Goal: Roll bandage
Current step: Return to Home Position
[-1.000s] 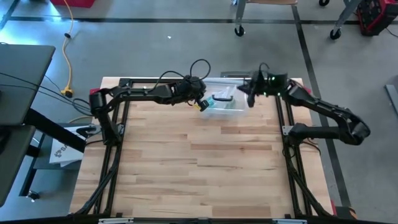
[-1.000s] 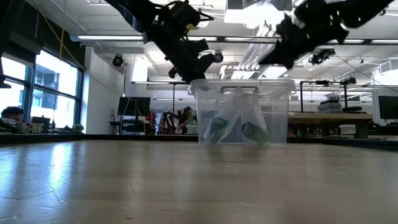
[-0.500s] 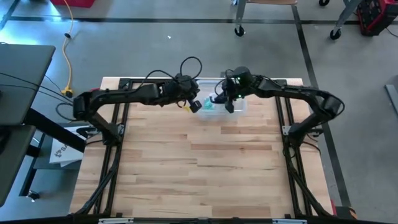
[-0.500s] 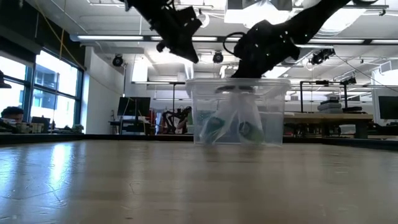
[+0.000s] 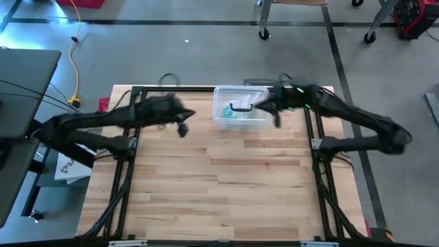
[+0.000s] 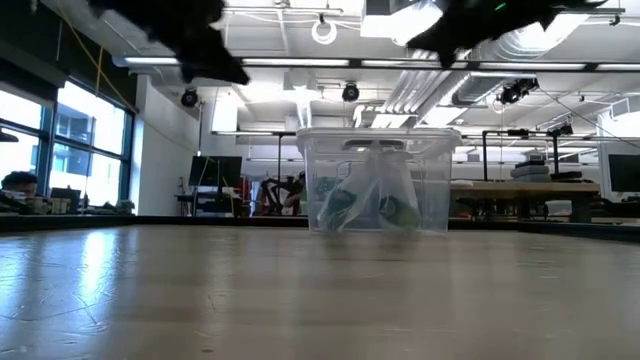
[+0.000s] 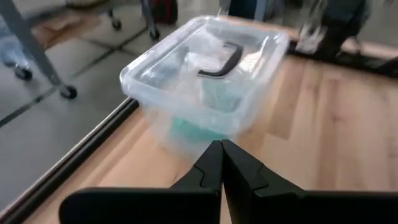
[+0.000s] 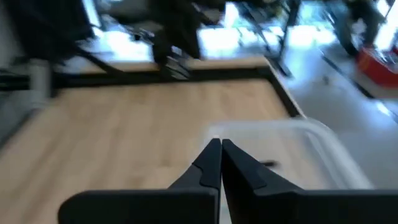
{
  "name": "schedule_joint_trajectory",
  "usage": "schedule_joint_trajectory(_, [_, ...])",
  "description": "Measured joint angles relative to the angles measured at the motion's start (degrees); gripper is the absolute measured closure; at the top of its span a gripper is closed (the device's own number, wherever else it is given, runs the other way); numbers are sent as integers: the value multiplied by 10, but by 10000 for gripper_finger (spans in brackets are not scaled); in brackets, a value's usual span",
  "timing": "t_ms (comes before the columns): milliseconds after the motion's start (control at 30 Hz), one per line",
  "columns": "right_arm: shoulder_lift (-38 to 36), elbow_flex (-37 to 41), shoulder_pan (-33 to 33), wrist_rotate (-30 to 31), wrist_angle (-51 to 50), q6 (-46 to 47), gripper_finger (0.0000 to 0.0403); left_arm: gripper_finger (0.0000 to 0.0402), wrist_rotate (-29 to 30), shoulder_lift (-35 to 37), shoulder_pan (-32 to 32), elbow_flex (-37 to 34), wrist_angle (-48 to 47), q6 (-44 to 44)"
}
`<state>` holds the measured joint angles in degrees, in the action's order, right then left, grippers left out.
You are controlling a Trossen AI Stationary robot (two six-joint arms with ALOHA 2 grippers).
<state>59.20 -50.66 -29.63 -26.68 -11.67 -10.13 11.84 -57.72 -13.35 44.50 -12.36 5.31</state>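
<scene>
High view straight down; low view level across table (image 6: 320, 300); wrist views close; all share bin (image 5: 240, 113).

transparent bin (image 5: 241, 110) | lidded, upright | green packaged bandages (image 6: 370, 208) inside

The pale wooden desk (image 5: 219, 185) stands on a grey concrete floor (image 5: 171, 55) crossed by dark tape lines. A yellow cable (image 5: 74, 62) snakes over the floor off one corner of the desk. A cart's castor (image 5: 263, 33) rests just past the desk's edge, and something red (image 5: 413, 17) sits further along. Across the room, bright windows (image 6: 85, 125) fill the left wall, with a person's head (image 6: 15, 183) showing low beside them. Silver ducting (image 6: 520, 45) runs under the ceiling.
</scene>
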Motion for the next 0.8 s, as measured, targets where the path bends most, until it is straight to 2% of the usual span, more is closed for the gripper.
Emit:
schedule_joint_trajectory(133, [-161, 98, 45, -3, -3, 61, 403, 401, 2, 155, 17, -132, 79, 22])
schedule_joint_trajectory(267, [-321, 216, 100, 7, 48, 161, 403, 402, 5, 284, 45, -238, 133, 36])
schedule_joint_trajectory(400, [-474, 316, 141, 72, 103, 230, 403, 401, 34, 390, 63, -306, 164, 48])
schedule_joint_trajectory(500, [-568, 380, 162, 80, 164, 249, 403, 402, 61, 454, 69, -335, 168, 56])
schedule_joint_trajectory(600, [-590, 422, 175, 75, 233, 272, 403, 402, 66, 506, 74, -360, 166, 63])
schedule_joint_trajectory(800, [-565, 476, 202, 75, 232, 253, 403, 402, 56, 567, 83, -412, 168, 103])
